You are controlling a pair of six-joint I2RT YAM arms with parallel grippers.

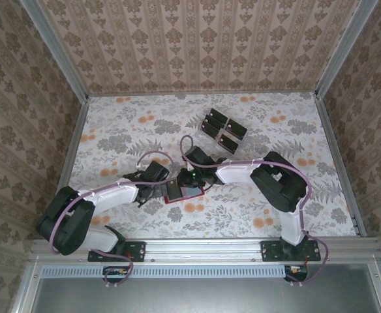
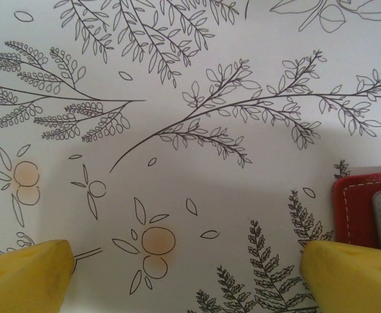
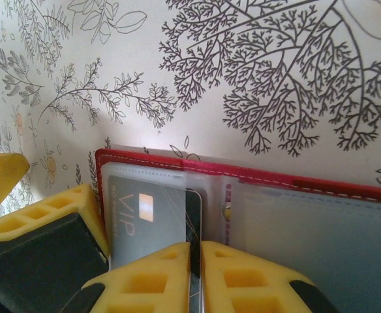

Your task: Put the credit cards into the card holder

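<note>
Yellow fingers of the right gripper [image 3: 196,277] sit closest in the right wrist view, pinched together on the edge of a credit card [image 3: 138,228] that lies partly under the clear pocket [image 3: 158,179] of the red card holder [image 3: 295,185]. I read "VIP" on it. I judge this card is mid-insertion; next I'd push it deeper, kept square.

Left wrist view: the left gripper [image 2: 189,277] is spread wide and empty, with the holder's corner beside one finger.

From above, the other credit cards [image 1: 222,129] lie well behind the holder.
</note>
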